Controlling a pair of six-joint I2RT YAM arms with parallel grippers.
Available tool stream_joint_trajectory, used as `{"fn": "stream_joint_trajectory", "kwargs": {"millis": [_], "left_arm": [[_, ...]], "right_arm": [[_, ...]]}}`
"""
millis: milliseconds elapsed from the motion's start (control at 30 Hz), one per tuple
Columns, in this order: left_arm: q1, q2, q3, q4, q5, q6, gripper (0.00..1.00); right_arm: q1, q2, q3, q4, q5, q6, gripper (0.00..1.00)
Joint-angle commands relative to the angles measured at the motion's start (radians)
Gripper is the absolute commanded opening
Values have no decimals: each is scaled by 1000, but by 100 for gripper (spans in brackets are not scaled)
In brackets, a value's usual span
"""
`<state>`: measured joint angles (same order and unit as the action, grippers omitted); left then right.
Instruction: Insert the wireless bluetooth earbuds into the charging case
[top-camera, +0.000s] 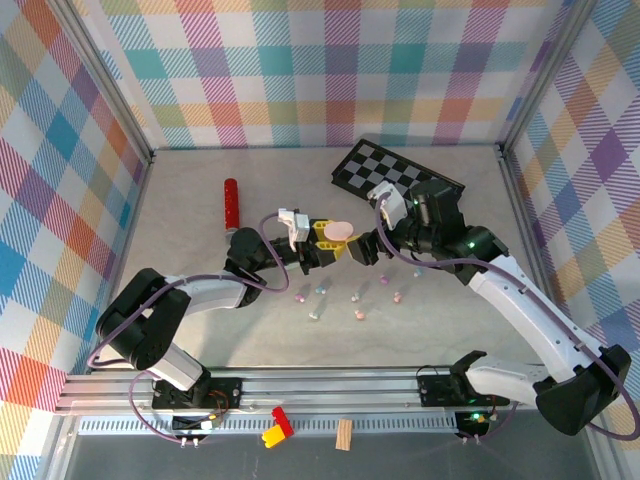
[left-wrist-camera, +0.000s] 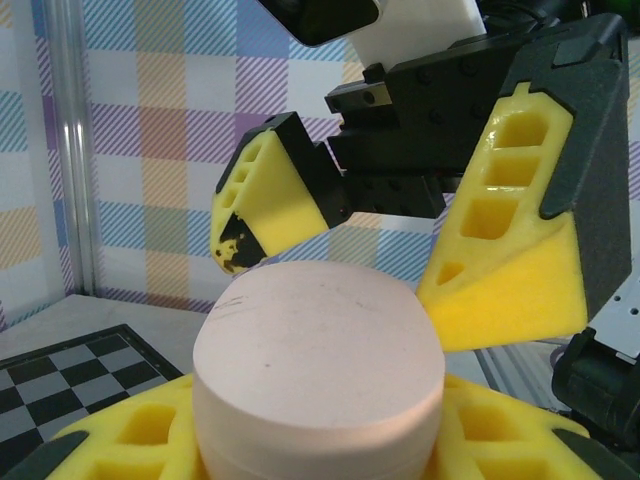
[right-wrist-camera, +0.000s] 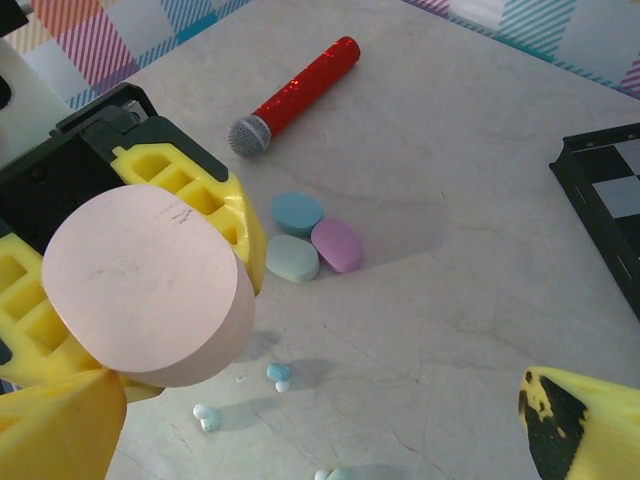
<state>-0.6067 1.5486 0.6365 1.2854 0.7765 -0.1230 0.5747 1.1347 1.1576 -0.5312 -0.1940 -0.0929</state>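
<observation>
Pale marbled table, plaid walls on three sides. Nearest, on the rail by the arm bases: red and yellow blocks and a wooden block.

Just past the bases, the earbuds lie loose on the table in a scattered patch: pink, purple, pale blue, mint. The right wrist view catches a couple of them below the held case.

Above that patch, mid-table, the left hand is clamped on a pink charging case. The case is lifted off the table with a yellow finger on each side, and it looks closed.

The right hand faces it from the other side, fingers spread wide, tips either side of the case's upper edge. One tip is just beside the case; can't tell if it touches.

On the table under the hands sit three more cases, blue, grey-green and purple, bunched together.

Further out left, a red glitter microphone lies flat, grey head toward those cases. Far right: a checkerboard, flat, skewed to the back wall.
</observation>
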Motion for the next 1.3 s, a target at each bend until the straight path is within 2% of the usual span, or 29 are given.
{"fn": "stream_joint_trajectory", "kwargs": {"millis": [0, 300, 567, 733, 800, 900, 1033, 1200, 1267], "left_arm": [[4, -35, -21, 34, 50, 10, 37], [4, -31, -26, 29, 49, 20, 37], [7, -35, -44, 30, 44, 34, 37], [20, -36, -62, 39, 30, 36, 37], [30, -43, -71, 41, 25, 36, 37], [46, -57, -89, 41, 19, 34, 37], [63, -79, -121, 45, 20, 27, 37], [79, -125, -172, 43, 9, 25, 38], [83, -143, -184, 43, 9, 22, 38]], "right_arm": [[1, 4, 36, 49, 44, 32, 99], [1, 22, 61, 100, 74, 138, 99], [1, 62, 120, 66, 101, 179, 98], [1, -45, 66, 90, 64, 211, 99], [-1, -119, 9, 115, 93, 248, 99], [-9, -208, -77, 109, 186, 335, 99], [-26, -301, -184, 38, 244, 493, 100], [-42, -377, -333, -103, 310, 797, 90], [-47, -389, -401, -121, 283, 890, 87]]}}
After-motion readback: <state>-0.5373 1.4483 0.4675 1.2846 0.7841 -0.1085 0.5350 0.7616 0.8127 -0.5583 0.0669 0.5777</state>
